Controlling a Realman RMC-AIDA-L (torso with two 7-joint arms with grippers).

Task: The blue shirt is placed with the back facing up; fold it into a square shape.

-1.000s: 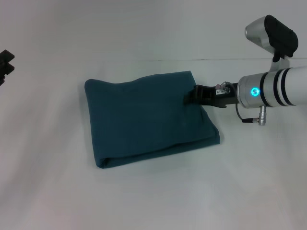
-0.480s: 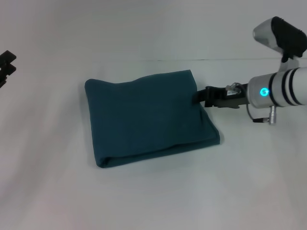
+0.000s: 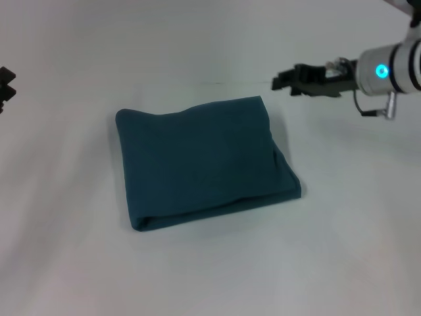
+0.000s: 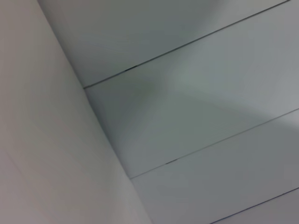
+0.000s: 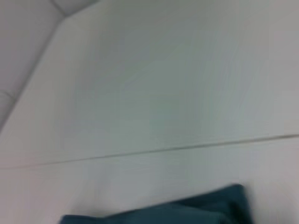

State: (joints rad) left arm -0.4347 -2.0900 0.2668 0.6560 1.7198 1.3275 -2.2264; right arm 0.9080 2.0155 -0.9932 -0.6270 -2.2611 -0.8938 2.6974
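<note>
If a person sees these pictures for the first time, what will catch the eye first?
First the blue shirt, folded into a rough square, lying flat in the middle of the white table. Next the right pincer, raised beyond the shirt's far right corner and not touching it. The left pincer only peeks in at the left edge.

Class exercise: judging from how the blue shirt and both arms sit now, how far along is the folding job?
Done: the blue shirt lies folded into a rough square on the table. In hand: nothing; the right claw hangs clear of it, and the left claw sits at the edge. Left: apparently more work on the shirt's far right corner.
</note>
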